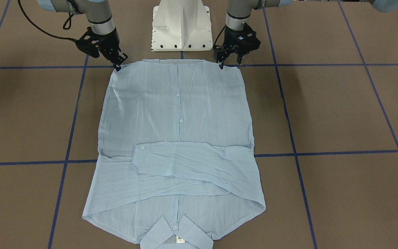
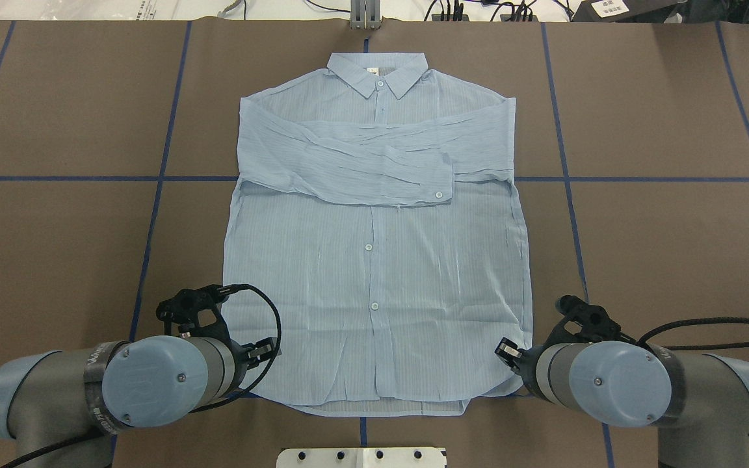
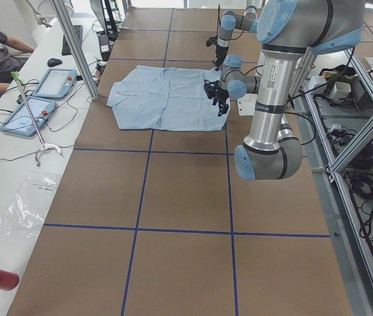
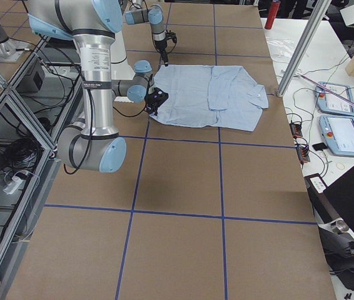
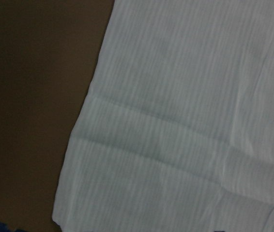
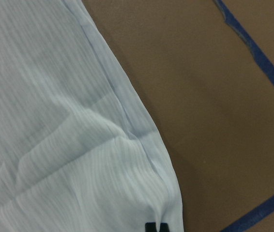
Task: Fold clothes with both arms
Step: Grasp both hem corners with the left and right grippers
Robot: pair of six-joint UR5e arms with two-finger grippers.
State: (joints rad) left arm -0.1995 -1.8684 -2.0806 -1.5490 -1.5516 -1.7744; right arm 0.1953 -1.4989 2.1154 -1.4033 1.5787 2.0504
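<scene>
Thin pale-blue striped shirt (image 1: 143, 110): pointed collar (image 1: 164, 232) running off the front view's bottom edge. Hem corners (image 1: 233, 69) hiding beneath silver-grey left arm (image 2: 153, 380) and right arm (image 2: 608, 383) overhead.

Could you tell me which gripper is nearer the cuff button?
Right. The right gripper is at the hem corner nearest the cuff button; the left gripper is at the opposite corner.
</scene>
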